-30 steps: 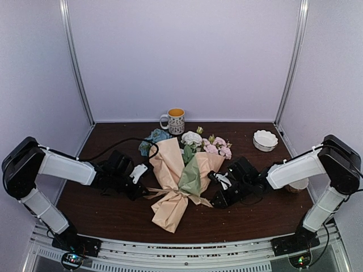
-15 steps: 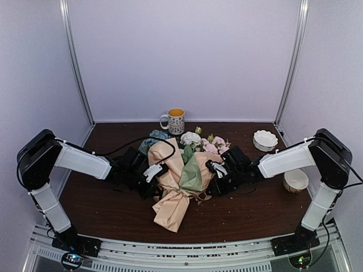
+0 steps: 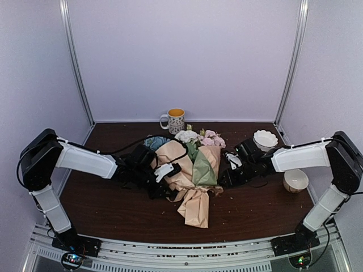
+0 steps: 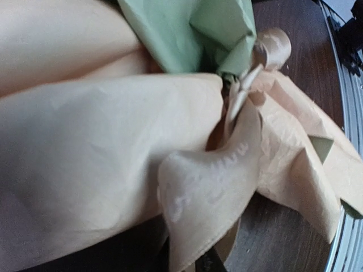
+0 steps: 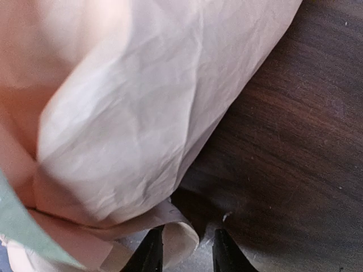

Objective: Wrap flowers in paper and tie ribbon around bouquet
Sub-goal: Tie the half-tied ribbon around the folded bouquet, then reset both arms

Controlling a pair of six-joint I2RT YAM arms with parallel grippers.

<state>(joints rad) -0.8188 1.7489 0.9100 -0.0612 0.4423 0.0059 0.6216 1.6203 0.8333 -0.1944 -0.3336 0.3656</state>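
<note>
Reaching low, the left arm [image 3: 85,161] and right arm [image 3: 300,157] flank the bouquet [image 3: 195,175] mid-frame; left end effector [image 3: 165,171] barely parted, right end effector [image 5: 187,252] slightly parted. Dark bench [image 3: 113,209], pale walls [image 3: 181,56].

Soft, even light — no glare
The overhead view is sharp, with faint shadows on the table [image 3: 102,209] beside the bouquet [image 3: 195,204]; both wrist views blur close up — the paper [image 4: 85,141] washes pale left of the bouquet's knot.

Our left arm [image 3: 85,161] and right arm [image 3: 300,157] wear white shells between bulky black joints. A thin black cable [image 3: 131,141] loops off the left one. The left tool [image 3: 161,182] and right tool [image 3: 227,177] are black with white patches.
</note>
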